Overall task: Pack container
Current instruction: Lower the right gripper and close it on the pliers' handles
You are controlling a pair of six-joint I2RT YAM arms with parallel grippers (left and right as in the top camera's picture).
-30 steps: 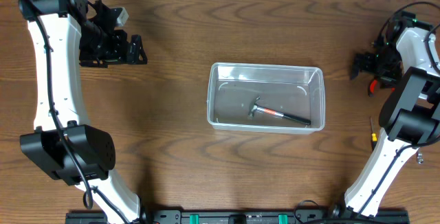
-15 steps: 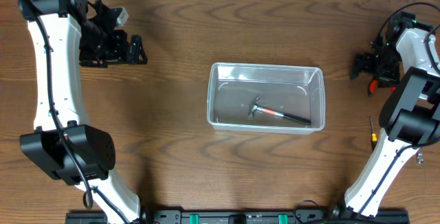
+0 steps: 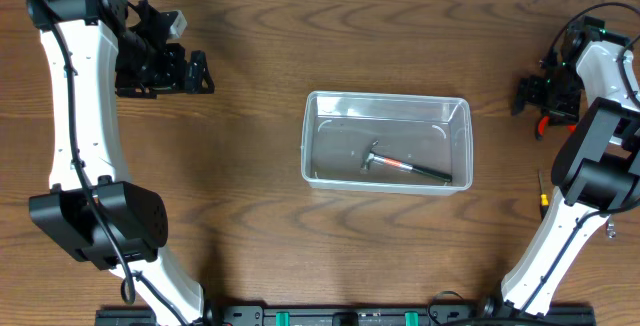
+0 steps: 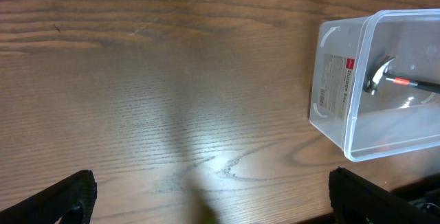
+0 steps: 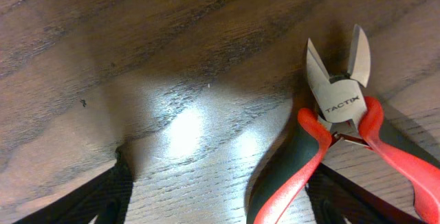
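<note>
Overhead: container [image 3: 386, 141] sits central w/ hammer [image 3: 400, 164] inside; left gripper [image 3: 198, 71] well apart, right gripper [image 3: 527, 96] by red cutters [image 3: 546, 122]. Left wrist: jaws wide, empty, container ahead. Right wrist: jaws wide, low over cutters, not gripping. Prob. the pickup step; next move needs centring on the handles, then closing.

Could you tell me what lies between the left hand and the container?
Only bare wooden table lies between the left hand and the container, as the overhead and left wrist views show.
</note>
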